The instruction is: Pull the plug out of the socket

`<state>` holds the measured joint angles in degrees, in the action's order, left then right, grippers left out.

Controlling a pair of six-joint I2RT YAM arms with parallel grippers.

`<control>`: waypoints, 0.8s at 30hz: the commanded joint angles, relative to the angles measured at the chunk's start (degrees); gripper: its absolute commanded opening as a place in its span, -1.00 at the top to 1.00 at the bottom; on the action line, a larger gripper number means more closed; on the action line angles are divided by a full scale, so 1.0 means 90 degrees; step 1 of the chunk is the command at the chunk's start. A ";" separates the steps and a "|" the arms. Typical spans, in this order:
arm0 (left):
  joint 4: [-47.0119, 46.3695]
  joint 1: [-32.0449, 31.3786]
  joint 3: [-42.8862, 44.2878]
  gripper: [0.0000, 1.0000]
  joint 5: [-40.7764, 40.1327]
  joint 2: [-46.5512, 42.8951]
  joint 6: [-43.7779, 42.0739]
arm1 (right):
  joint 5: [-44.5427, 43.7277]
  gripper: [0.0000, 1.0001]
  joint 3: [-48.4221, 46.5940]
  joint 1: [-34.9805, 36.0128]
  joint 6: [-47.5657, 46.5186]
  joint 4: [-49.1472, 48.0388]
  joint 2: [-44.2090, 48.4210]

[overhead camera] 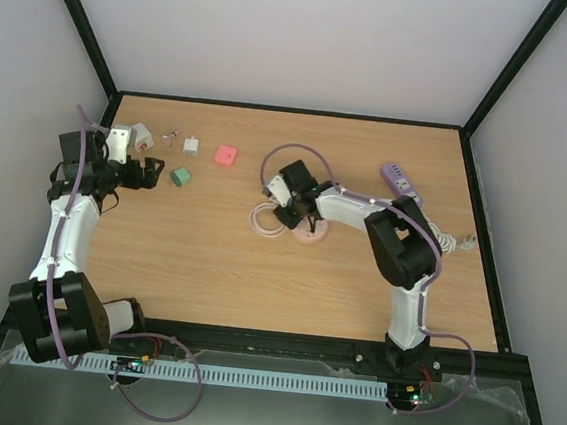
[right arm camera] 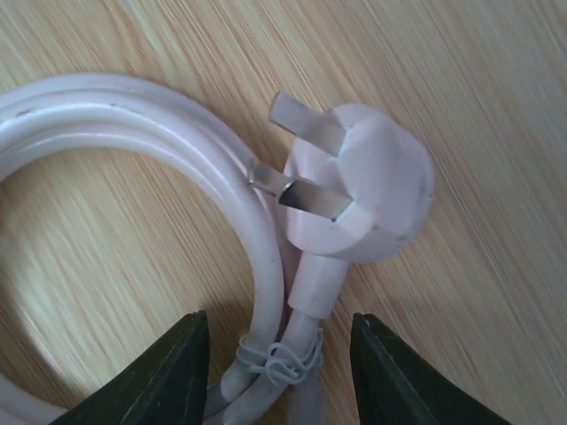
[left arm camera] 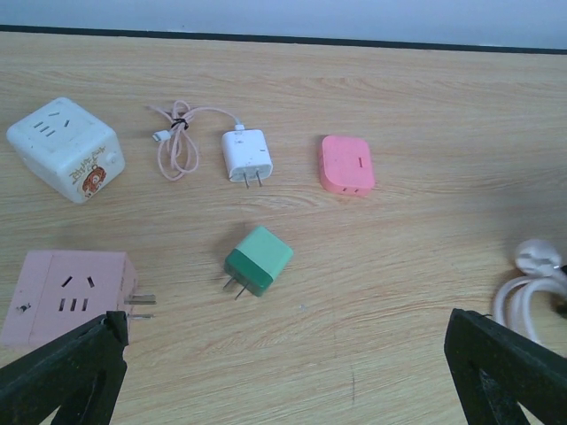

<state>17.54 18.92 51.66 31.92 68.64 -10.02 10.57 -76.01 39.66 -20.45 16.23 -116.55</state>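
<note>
The socket's pale pink disc base [overhead camera: 308, 238] lies mid-table, partly hidden under my right gripper [overhead camera: 288, 213], so its top is hidden. Its coiled pale-pink cable [right arm camera: 133, 115] ends in a round three-pin plug [right arm camera: 372, 186] that lies loose on the wood. My right gripper [right arm camera: 279, 323] is open and straddles the cable just below that plug, at a twist tie [right arm camera: 279, 359]. My left gripper [left arm camera: 283, 319] is open and empty at the far left. A square pink outlet block with bare prongs [left arm camera: 66, 297] lies beside its left finger.
A green charger [left arm camera: 259, 258], a white charger [left arm camera: 246, 153] with a thin pink lead [left arm camera: 177, 142], a flat pink adapter [left arm camera: 346, 164] and a white cube socket [left arm camera: 66, 149] lie at back left. A lilac power strip [overhead camera: 401, 182] lies at back right.
</note>
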 commanded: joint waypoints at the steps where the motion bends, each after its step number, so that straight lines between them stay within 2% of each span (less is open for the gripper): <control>1: 0.0021 0.0000 -0.0030 -0.99 0.0106 -0.0110 0.0032 | -0.0128 0.12 0.0797 -0.0511 -0.0336 0.0547 0.0516; 15: -0.0009 0.0002 0.0058 -0.99 -0.0219 -0.0027 0.0115 | 0.0027 0.11 0.2189 -0.2454 -0.1174 0.0850 0.1734; 24: -0.0037 0.0007 0.0032 -0.99 -0.0243 0.0027 0.0175 | 0.0122 0.10 0.2646 -0.3804 -0.1899 0.1101 0.2201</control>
<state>17.52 18.92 51.66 30.33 68.66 -9.34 12.75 -54.35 9.89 -32.75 20.58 -98.30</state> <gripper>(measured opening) 0.995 0.449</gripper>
